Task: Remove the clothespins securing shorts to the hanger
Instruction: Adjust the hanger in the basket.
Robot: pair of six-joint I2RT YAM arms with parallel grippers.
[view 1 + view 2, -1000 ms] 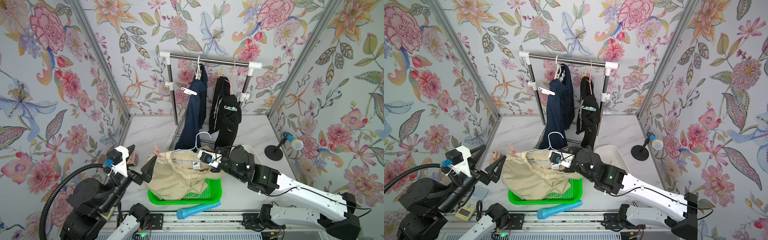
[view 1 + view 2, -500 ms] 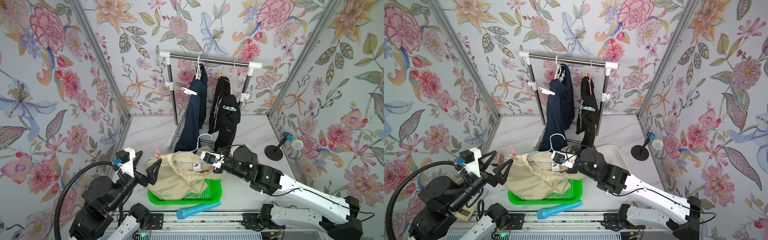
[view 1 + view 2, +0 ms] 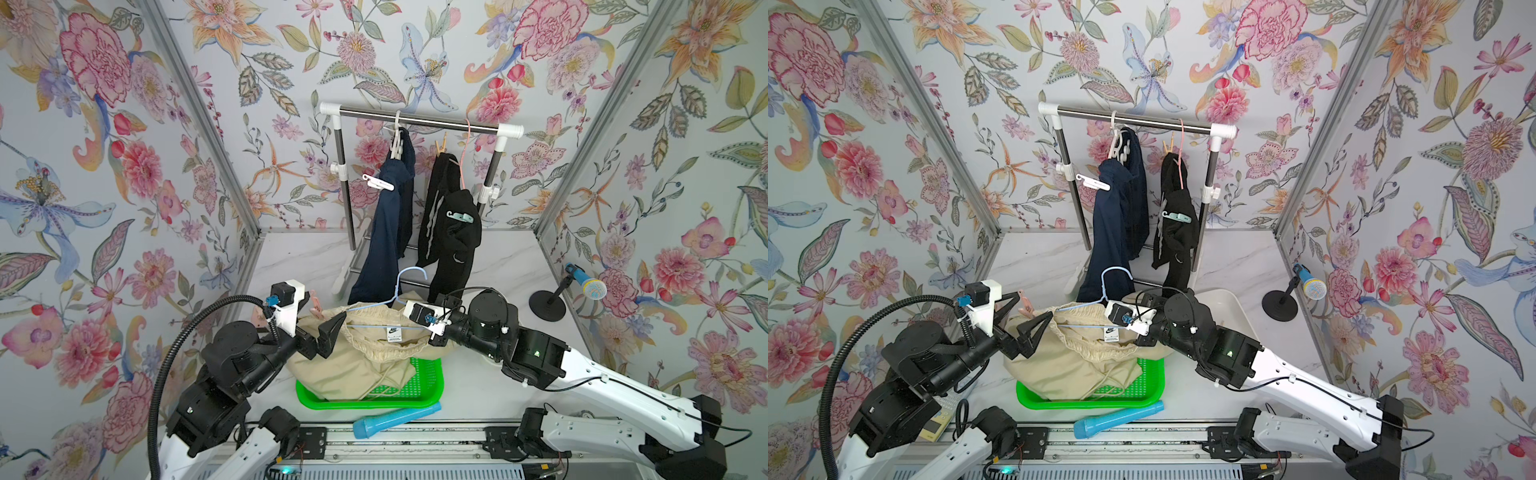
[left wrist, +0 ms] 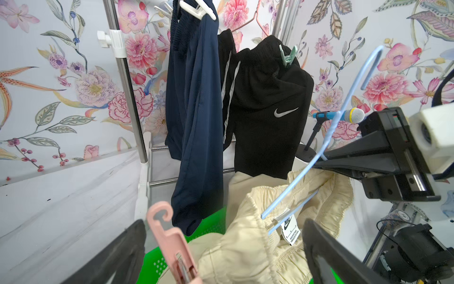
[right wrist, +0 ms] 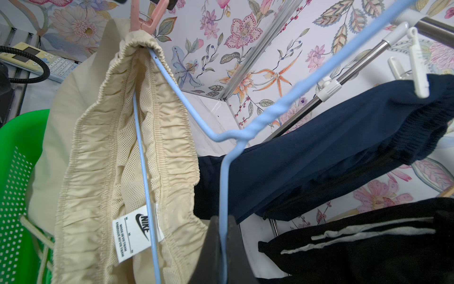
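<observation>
Crinkled cream shorts (image 5: pixel 98 147), thin blue wire hanger (image 5: pixel 235 137) pinched in right tool (image 5: pixel 222 222), left tool (image 3: pixel 1034 303) spread around hooked pink clip (image 4: pixel 169 236)

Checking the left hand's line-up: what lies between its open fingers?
In the left wrist view, a pink clip, clamped on the beige shorts at the waistband, stands between the left hand's fingers, closer to one; the shorts' fabric lies beside it.

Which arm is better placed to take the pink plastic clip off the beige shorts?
Likely left. The left gripper is open around the pink plastic clip; the right gripper is shut on the light blue wire hanger carrying the beige shorts.
</observation>
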